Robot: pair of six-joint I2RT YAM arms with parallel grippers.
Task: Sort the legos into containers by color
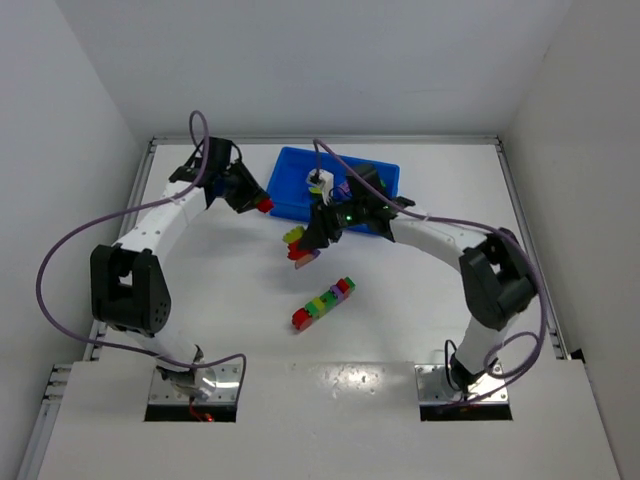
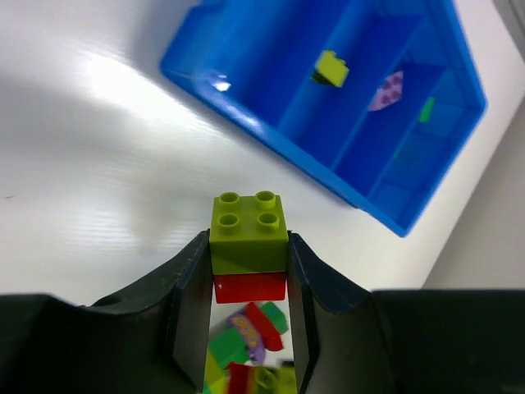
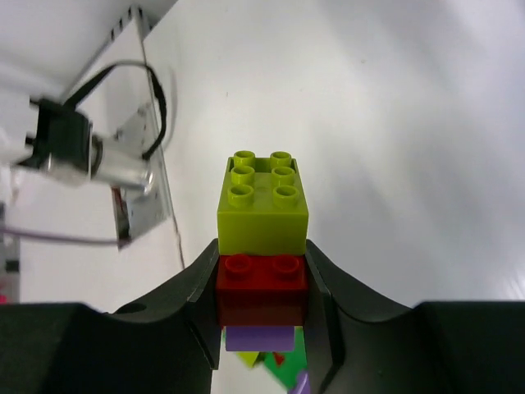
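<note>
My left gripper [image 2: 248,261] is shut on a short stack of a lime brick on a red brick [image 2: 248,238], held above the table just left of the blue tray [image 2: 246,115]; it also shows in the top view [image 1: 257,202]. My right gripper [image 3: 262,283] is shut on the red brick of a lime-red-purple strip [image 3: 262,205], held in front of the tray [image 1: 290,195] near the table's middle [image 1: 303,243]. The tray's compartments hold a lime brick [image 2: 330,68], a purple brick [image 2: 386,90] and a green one [image 2: 427,108].
A multicoloured strip of joined bricks [image 1: 323,303] lies on the white table in front of the right gripper. White walls enclose the table on three sides. The right arm reaches across the tray's front right part.
</note>
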